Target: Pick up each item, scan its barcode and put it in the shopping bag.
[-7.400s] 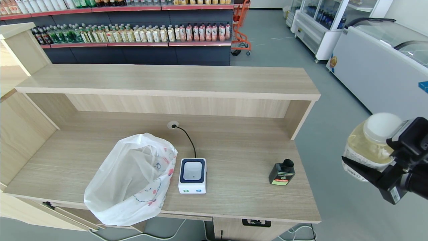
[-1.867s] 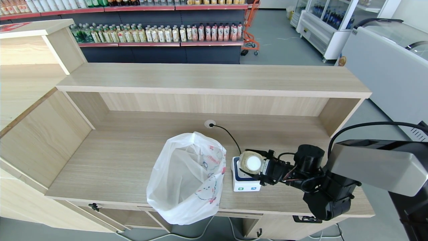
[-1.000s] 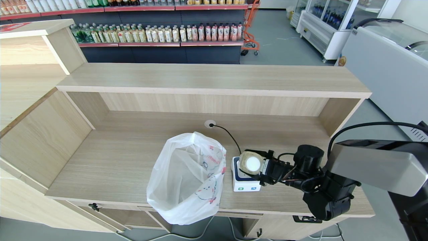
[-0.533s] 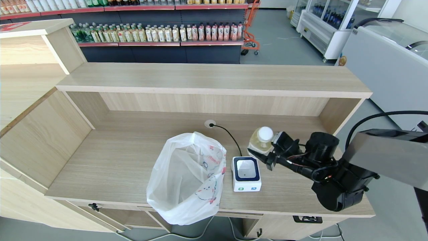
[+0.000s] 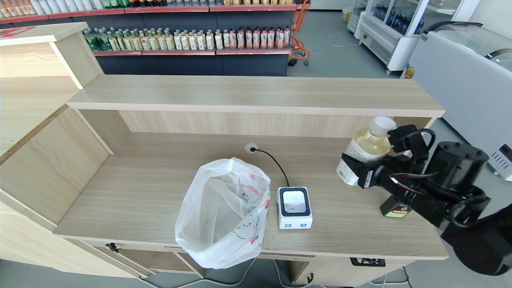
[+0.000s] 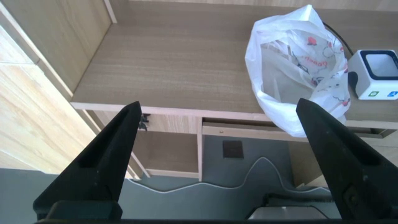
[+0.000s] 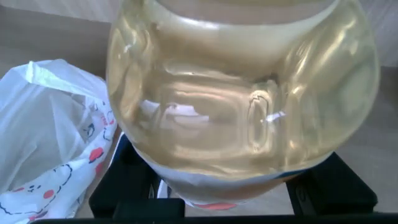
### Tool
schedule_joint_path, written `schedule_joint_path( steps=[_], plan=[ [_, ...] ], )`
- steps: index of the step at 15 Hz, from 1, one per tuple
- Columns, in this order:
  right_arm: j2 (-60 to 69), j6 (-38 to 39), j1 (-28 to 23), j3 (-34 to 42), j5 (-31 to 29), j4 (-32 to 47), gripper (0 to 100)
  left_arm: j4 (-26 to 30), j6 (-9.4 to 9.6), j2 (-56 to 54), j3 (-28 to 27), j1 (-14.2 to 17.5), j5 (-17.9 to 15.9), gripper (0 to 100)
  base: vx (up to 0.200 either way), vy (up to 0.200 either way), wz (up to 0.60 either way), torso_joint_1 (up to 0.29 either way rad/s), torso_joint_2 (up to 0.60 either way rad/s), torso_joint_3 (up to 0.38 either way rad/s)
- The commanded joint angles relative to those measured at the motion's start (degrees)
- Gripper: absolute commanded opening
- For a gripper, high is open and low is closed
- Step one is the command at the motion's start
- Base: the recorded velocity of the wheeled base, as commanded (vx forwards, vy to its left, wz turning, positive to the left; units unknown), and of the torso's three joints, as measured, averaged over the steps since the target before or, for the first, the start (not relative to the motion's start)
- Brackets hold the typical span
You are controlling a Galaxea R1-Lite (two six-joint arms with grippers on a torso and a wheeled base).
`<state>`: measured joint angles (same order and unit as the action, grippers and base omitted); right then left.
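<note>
My right gripper [image 5: 378, 155] is shut on a clear bottle [image 5: 365, 151] of pale yellow liquid with a white cap. It holds the bottle tilted in the air over the right part of the counter, well right of the white scanner [image 5: 295, 207]. In the right wrist view the bottle [image 7: 242, 93] sits close up, with the shopping bag [image 7: 50, 143] beyond it. The white shopping bag [image 5: 224, 212] stands open just left of the scanner. A small dark bottle [image 5: 396, 209] stands on the counter, partly behind my right arm. My left gripper [image 6: 221, 165] hangs open, off the counter's front edge [image 6: 168, 111].
A black cable [image 5: 272, 160] runs from the scanner to a hole in the counter. A raised shelf [image 5: 256, 94] spans the back and side panels close both ends. Bare counter [image 5: 140, 188] lies left of the bag. Store shelves and freezers stand behind.
A second ago the bottle hung cap-up right over the scanner. My right arm has since lifted it away, up and to the right. The bag and scanner have stayed put.
</note>
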<state>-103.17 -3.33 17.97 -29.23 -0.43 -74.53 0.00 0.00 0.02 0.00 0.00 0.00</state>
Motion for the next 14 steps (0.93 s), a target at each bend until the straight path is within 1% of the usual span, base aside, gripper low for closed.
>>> schedule_joint_path(
  steps=[1,3,6,8,14],
  plan=[
    [11.76,4.73,-0.74,5.68,-4.85,5.71,0,0.0,0.0,-0.02,0.0,0.0,0.0,100,0.0,0.0,0.0,0.0,0.0,0.0],
    [17.21,7.28,-1.18,6.73,-8.36,12.92,0,0.0,0.0,-0.02,0.0,0.0,0.0,100,0.0,0.0,0.0,0.0,0.0,0.0],
    [23.8,8.34,-0.92,7.44,-9.33,20.3,0,0.0,0.0,-0.02,0.0,0.0,0.0,100,0.0,0.0,0.0,0.0,0.0,0.0],
    [26.88,8.69,-0.92,9.19,-9.33,23.21,0,0.0,0.0,-0.02,0.0,0.0,0.0,100,0.0,0.0,0.0,0.0,0.0,0.0],
    [32.07,9.57,-1.36,12.71,-9.42,25.58,0,-0.09,0.0,-0.02,0.0,0.0,0.0,100,0.0,0.0,0.0,0.0,0.0,0.0]
  ],
)
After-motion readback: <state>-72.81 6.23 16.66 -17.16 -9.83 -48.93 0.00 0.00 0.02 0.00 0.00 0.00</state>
